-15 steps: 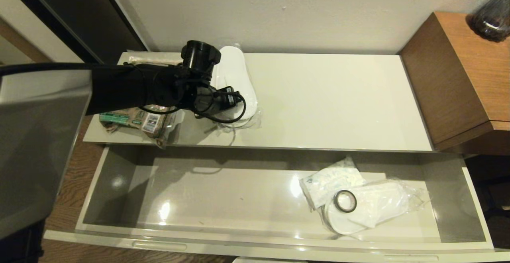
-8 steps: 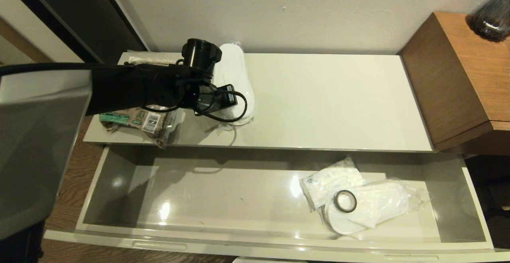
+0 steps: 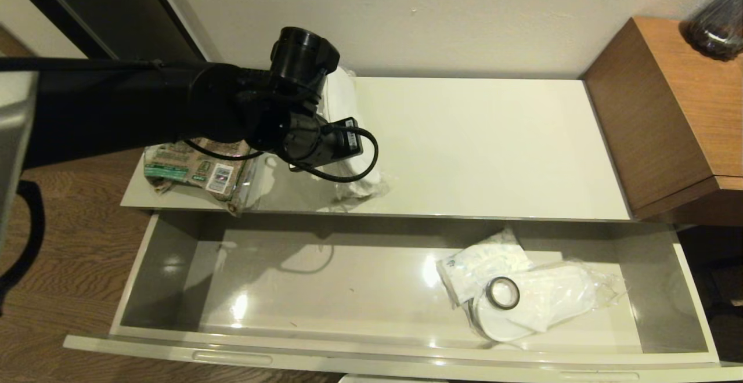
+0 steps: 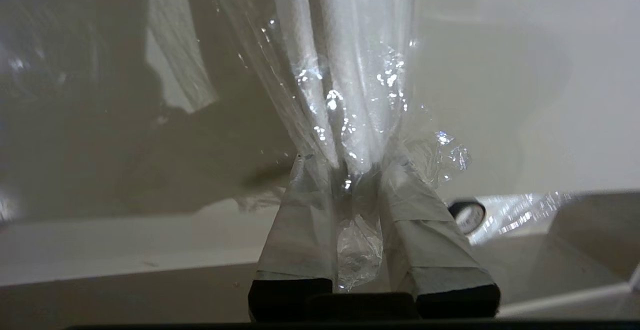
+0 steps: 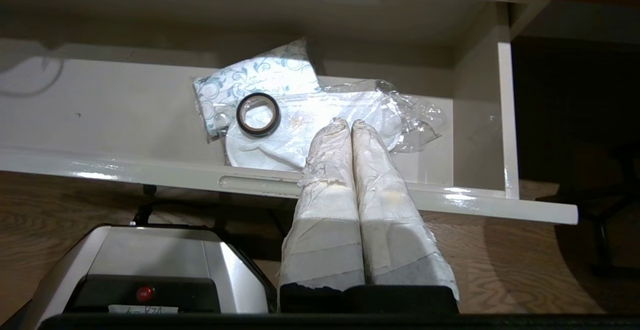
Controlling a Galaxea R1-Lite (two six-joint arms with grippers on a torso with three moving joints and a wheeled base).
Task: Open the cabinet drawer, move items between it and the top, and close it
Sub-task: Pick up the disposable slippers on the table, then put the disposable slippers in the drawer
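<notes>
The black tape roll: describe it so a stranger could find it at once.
Start at the open cabinet drawer and look toward its right end. There a wrapped pair of white slippers lies beside a white patterned sachet. The black tape roll sits on them, the only small dark ring among pale things.

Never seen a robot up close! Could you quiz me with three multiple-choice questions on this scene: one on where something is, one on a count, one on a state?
1. Where is the black tape roll?
A. on the cabinet top
B. in the drawer, on a wrapped slipper pair
C. on the floor

2. How many wrapped slipper pairs show?
A. one
B. two
C. four

3. The drawer is:
A. shut
B. pulled open
C. removed

Answers:
1 B, it lies on the drawer's slipper pair.
2 B, the second pair is pinched by the left gripper.
3 B, its inside is exposed.
</notes>
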